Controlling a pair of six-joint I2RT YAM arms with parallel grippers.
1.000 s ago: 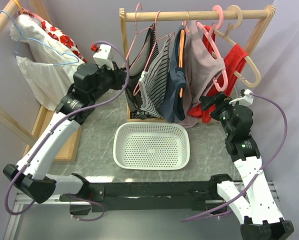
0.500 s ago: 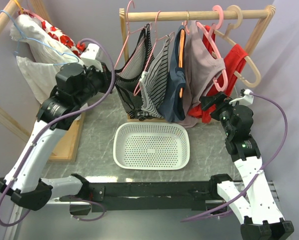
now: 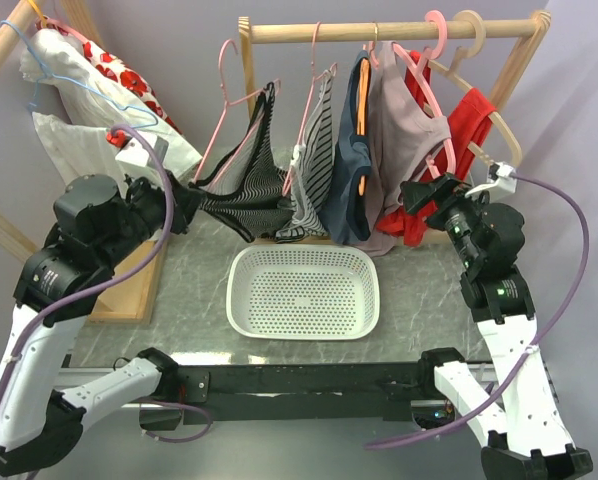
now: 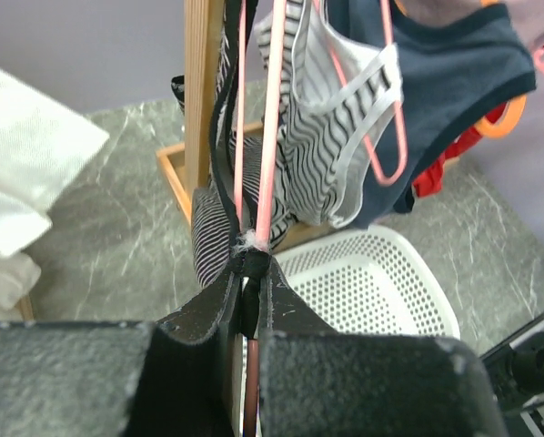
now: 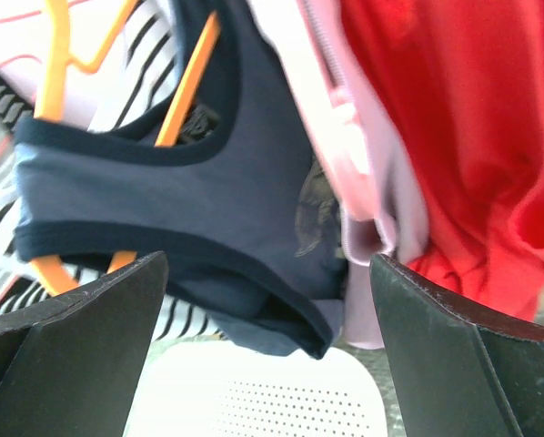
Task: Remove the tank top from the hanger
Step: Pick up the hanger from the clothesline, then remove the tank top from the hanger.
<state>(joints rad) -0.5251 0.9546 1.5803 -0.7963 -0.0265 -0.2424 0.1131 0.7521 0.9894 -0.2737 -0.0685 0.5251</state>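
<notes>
A dark striped tank top [image 3: 244,195] hangs on a pink hanger [image 3: 219,112] whose hook sits left of the rack post, off the wooden rod [image 3: 379,30]. My left gripper [image 3: 184,205] is shut on the top's black edge together with the hanger wire. In the left wrist view the gripper [image 4: 254,264] pinches black fabric and the pink hanger [image 4: 272,137], with the striped top [image 4: 208,237] just beyond. My right gripper [image 3: 419,195] is open and empty beside the hanging clothes. In the right wrist view it [image 5: 267,273] faces a navy top [image 5: 163,200].
A white perforated basket [image 3: 304,290] sits on the table below the rack. A light striped top [image 3: 314,160], navy top [image 3: 354,150], mauve top [image 3: 409,130] and red top [image 3: 469,120] hang on the rod. A second rack at the left holds a white floral garment [image 3: 89,110].
My left arm has pulled back left and down, taking the pink hanger and dark striped tank top off the rod and stretching the top leftward. The right gripper rose slightly.
</notes>
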